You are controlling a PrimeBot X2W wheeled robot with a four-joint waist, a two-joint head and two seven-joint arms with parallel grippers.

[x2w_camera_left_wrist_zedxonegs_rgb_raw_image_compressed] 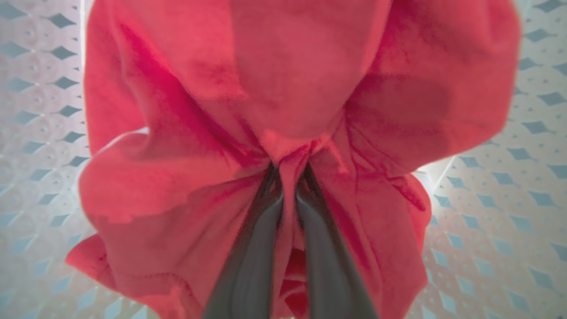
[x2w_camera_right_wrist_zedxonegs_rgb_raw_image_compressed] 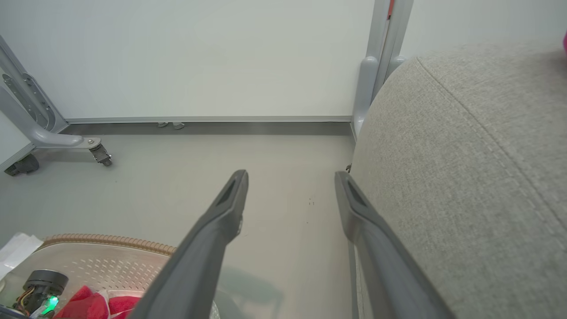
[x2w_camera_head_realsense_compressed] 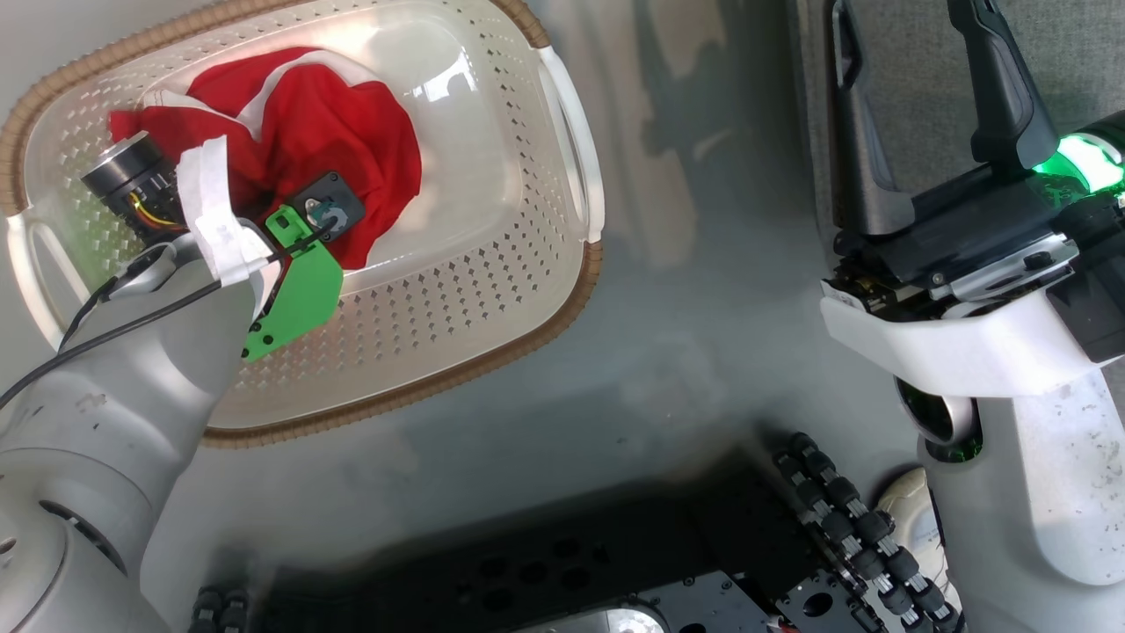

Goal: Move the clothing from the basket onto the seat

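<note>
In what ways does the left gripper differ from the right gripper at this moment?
The left gripper is shut, pinching the red clothing between its fingers; the right gripper is open and holds nothing. The left gripper reaches down inside the basket; the right gripper hangs over the floor beside the seat. Both have two long dark fingers.

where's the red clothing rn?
Head view, upper left: the clothing is inside the basket. The left wrist view shows the left gripper shut on a fold of it.
</note>
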